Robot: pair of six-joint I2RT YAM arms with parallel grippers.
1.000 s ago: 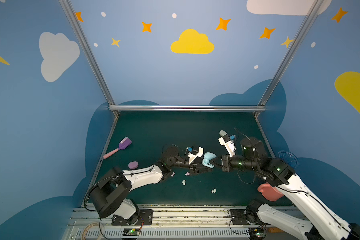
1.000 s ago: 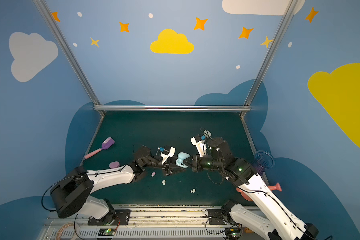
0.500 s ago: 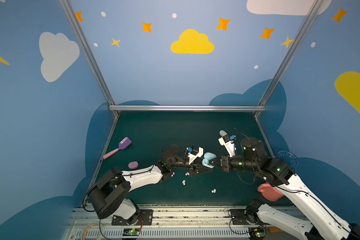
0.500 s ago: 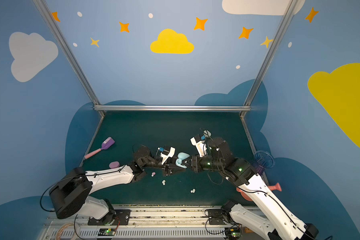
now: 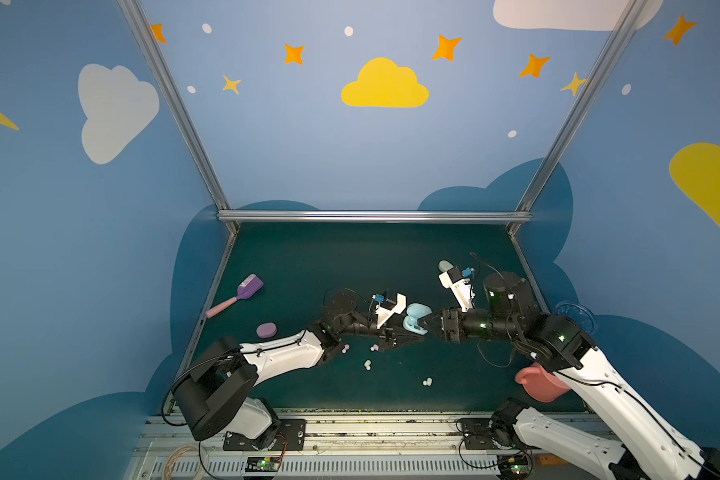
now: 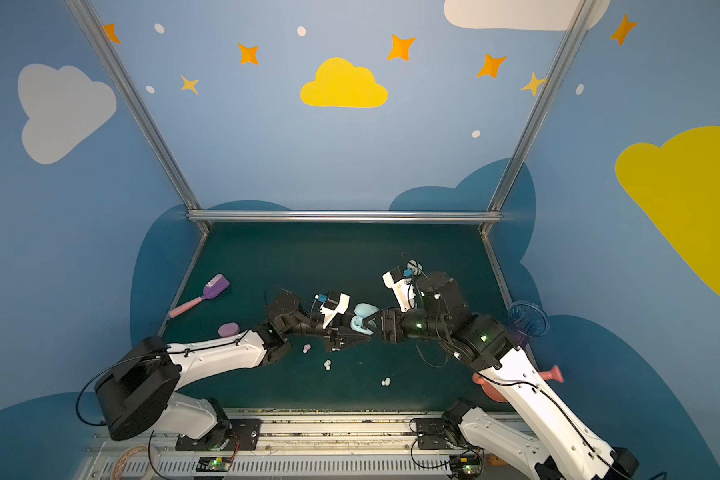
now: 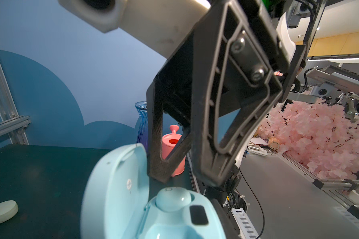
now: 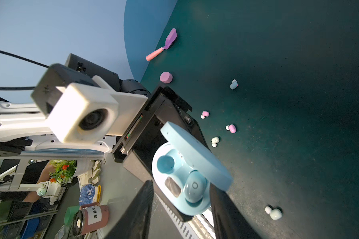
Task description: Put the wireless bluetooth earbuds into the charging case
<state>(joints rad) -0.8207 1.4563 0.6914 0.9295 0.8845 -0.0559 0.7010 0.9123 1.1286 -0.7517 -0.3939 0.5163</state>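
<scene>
My left gripper point(image 5: 406, 337) is shut on the pale blue charging case point(image 5: 416, 319), held lid open just above the mat. One pale blue earbud point(image 8: 195, 187) sits in a socket of the case point(image 8: 180, 198); the other socket looks empty. My right gripper point(image 8: 181, 184) faces the case with its jaws open, one on each side of the seated earbud point(image 7: 173, 198), touching nothing. Loose earbuds lie on the mat: two pink point(image 8: 205, 114) point(image 8: 232, 128), one white point(image 8: 215, 140), one mint point(image 8: 275, 213) and one pale blue point(image 8: 233, 84).
A purple scoop point(image 5: 242, 293) and a purple case point(image 5: 266, 330) lie at the left of the mat. A whitish case point(image 5: 445, 264) lies behind the right wrist. A pink watering can point(image 5: 541, 384) and a glass vase point(image 5: 574, 316) stand at the right edge.
The right gripper's jaws have spread apart, leaving the pale blue earbud in the case. Both arms have hardly moved.
</scene>
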